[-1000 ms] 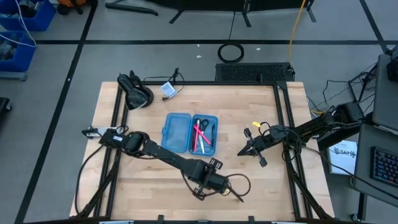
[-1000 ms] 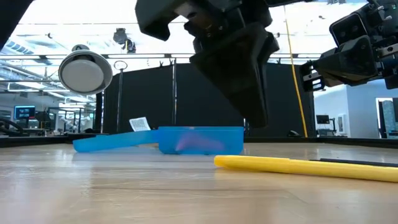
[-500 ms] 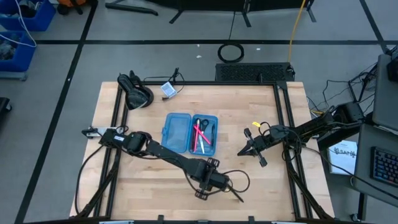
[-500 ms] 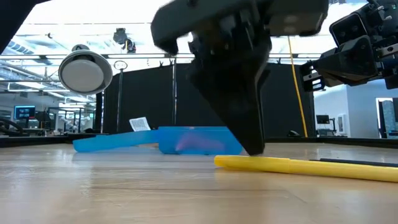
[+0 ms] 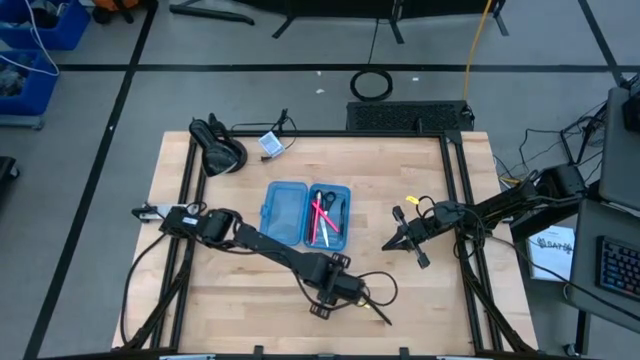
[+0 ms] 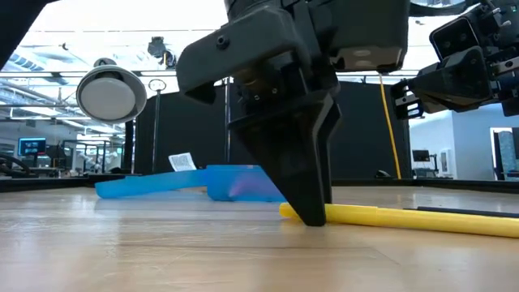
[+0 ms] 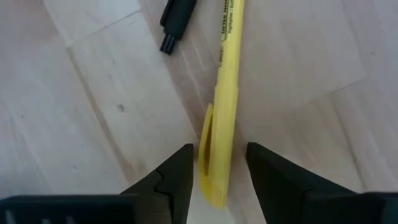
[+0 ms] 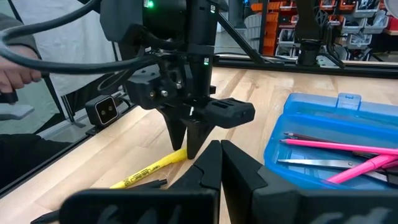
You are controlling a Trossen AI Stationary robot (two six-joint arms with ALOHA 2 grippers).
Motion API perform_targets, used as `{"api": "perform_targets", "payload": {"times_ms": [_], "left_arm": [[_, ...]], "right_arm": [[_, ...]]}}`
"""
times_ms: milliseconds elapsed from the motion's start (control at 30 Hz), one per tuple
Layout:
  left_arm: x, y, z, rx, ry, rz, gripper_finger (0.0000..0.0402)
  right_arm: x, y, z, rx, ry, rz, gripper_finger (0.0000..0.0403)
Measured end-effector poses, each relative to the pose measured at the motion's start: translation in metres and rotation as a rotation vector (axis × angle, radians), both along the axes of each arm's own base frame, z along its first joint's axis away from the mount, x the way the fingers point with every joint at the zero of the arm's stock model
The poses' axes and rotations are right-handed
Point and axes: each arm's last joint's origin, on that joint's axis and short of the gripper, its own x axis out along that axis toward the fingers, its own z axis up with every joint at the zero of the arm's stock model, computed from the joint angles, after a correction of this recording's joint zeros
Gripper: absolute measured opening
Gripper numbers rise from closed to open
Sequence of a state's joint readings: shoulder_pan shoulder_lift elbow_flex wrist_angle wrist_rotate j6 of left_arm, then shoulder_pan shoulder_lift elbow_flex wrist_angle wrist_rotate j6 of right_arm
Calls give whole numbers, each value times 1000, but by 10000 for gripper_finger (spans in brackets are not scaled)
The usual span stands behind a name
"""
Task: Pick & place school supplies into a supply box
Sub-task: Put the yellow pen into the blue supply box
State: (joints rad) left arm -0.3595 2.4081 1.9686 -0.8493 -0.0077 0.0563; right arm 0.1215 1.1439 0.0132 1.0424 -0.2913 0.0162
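Note:
A yellow pen (image 7: 227, 93) lies flat on the wood near the table's front edge, with a black pen (image 7: 177, 22) beside it. My left gripper (image 7: 217, 168) points down over the yellow pen's near end, open. One finger stands on each side of the pen, tips down at the table (image 6: 312, 219). The blue supply box (image 5: 305, 213) lies open mid-table: its left half is empty, its right half holds scissors (image 5: 330, 200) and pink pens (image 5: 320, 218). My right gripper (image 5: 387, 246) hovers shut at the table's right, pointing level toward the box.
A black cable loop (image 5: 385, 290) lies by my left wrist. A black object with a white disc (image 5: 218, 145) and a small blue card (image 5: 270, 143) sit at the far left. A person's hand (image 8: 12, 68) shows beyond the table's edge.
My left gripper has come down to the table at the yellow pen's end, rolling a little, so that its fingers now stand around the pen. The pen, the box and my right arm have stayed put.

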Motion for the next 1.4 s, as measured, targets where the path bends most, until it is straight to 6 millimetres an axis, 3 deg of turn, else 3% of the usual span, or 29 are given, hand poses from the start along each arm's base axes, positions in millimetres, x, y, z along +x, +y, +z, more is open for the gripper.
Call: {"api": "perform_targets", "payload": {"times_ms": [167, 333, 600, 833, 1400], "left_arm": [[-8, 1, -15, 23, 36, -46, 107], [-10, -4, -17, 57, 30, -95, 46], [-13, -9, -17, 101, 17, -137, 46], [-14, -10, -1, 113, -29, -103, 46], [-19, -7, 11, 161, -22, -49, 45]], "right_arm": [[0, 0, 0, -1, 0, 0, 0], [0, 0, 0, -1, 0, 0, 0], [0, 0, 0, -1, 0, 0, 0], [0, 0, 0, -1, -1, 0, 0], [0, 0, 0, -1, -1, 0, 0]]}}
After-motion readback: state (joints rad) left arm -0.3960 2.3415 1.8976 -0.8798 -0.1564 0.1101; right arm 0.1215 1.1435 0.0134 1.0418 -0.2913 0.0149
